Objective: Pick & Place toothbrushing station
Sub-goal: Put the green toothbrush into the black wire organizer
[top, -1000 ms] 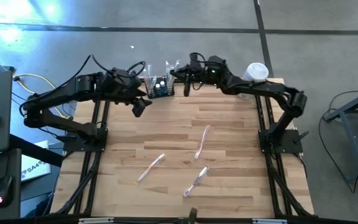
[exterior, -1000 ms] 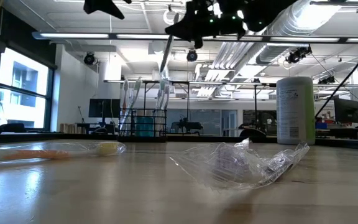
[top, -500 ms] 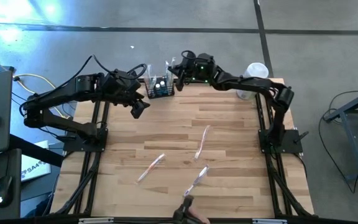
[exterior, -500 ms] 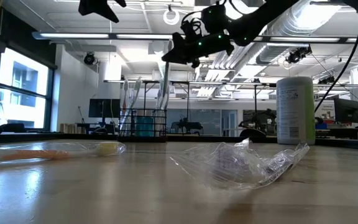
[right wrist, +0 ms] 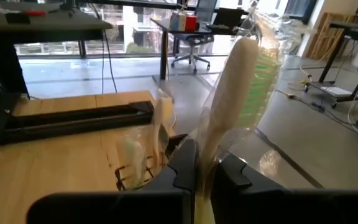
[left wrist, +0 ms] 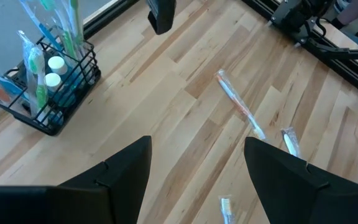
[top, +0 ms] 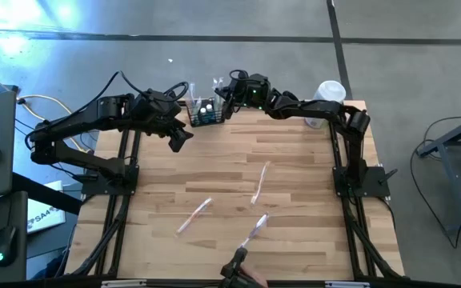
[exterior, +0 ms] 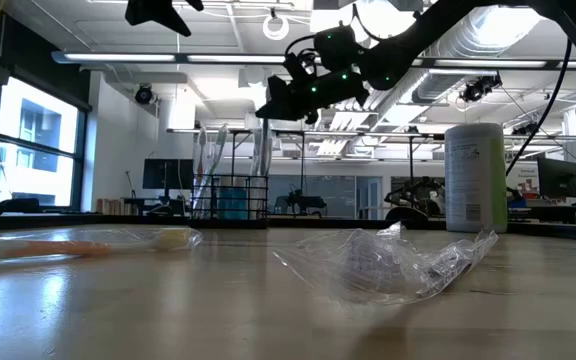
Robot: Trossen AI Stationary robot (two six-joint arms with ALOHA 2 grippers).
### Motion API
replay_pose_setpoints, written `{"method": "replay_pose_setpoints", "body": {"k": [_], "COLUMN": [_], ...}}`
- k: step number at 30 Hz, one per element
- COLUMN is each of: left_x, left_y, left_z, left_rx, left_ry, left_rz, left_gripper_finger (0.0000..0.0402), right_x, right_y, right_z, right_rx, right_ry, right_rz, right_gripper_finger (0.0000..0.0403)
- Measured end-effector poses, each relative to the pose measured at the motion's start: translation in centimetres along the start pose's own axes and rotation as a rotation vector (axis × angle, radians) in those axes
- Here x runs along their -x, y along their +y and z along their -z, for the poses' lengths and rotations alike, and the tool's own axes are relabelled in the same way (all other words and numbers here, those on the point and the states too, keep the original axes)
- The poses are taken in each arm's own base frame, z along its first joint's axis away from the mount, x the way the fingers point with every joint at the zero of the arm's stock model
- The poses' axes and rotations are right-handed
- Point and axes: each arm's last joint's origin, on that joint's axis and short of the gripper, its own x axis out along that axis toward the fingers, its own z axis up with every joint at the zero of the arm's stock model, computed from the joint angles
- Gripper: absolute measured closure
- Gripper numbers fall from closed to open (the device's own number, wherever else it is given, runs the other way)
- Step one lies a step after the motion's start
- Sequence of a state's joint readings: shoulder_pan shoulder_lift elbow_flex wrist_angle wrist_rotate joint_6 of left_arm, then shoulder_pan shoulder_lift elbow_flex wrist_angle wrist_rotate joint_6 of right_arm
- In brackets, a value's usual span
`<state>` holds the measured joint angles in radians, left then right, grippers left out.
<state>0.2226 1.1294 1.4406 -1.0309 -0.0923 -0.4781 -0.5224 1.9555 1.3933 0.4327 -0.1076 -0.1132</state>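
Both arms are dark, nearly black, built of slim tubular links joined by thicker rounded joints. The left arm (top: pixel 94 120) carries a thin black cable looping over its upper link. The right arm (top: pixel 326 116) shows small green lights on its wrist housing (also lit in the low view). The left gripper (left wrist: pixel 194 171) has broad, flat, matte black fingers (left wrist: pixel 126 174) with angled edges.

Far edge: small black wire toothbrushing station (top: pixel 206 114) | right of it: tall white cylindrical container (top: pixel 329 94) | mid-table: three clear-wrapped toothbrushes (top: pixel 259 183) on pale wooden table (top: pixel 294 240)
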Motion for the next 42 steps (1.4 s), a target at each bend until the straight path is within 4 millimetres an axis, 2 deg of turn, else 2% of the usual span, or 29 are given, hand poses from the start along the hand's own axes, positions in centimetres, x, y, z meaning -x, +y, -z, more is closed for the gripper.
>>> {"method": "replay_pose_setpoints", "body": {"k": [10,18,30,34,42], "left_x": [0.0,0.0,0.0,0.0,0.0], "left_y": [0.0,0.0,0.0,0.0,0.0], "left_z": [0.1,0.1,0.1,0.1,0.1], "left_rx": [0.000,0.000,0.000,0.001,0.027], "left_ry": [0.007,0.008,0.009,0.008,0.006], "left_rz": [-0.004,-0.004,-0.005,-0.005,-0.004], "left_gripper_finger": [0.0147,0.0147,0.0147,0.0147,0.0147], "right_x": [-0.5,-1.5,-1.5,-1.4,-1.4], "right_y": [-0.1,0.3,-0.1,-0.3,-0.4], "right_z": [1.4,3.4,3.8,3.8,3.8], "right_rx": [-0.034,-0.073,-0.097,-0.112,-0.130], "right_ry": [0.045,0.089,0.113,0.108,0.108], "right_rz": [0.007,-0.008,-0.007,-0.073,-0.087], "right_gripper_finger": [0.0390,0.0390,0.0390,0.0390,0.0389]}}
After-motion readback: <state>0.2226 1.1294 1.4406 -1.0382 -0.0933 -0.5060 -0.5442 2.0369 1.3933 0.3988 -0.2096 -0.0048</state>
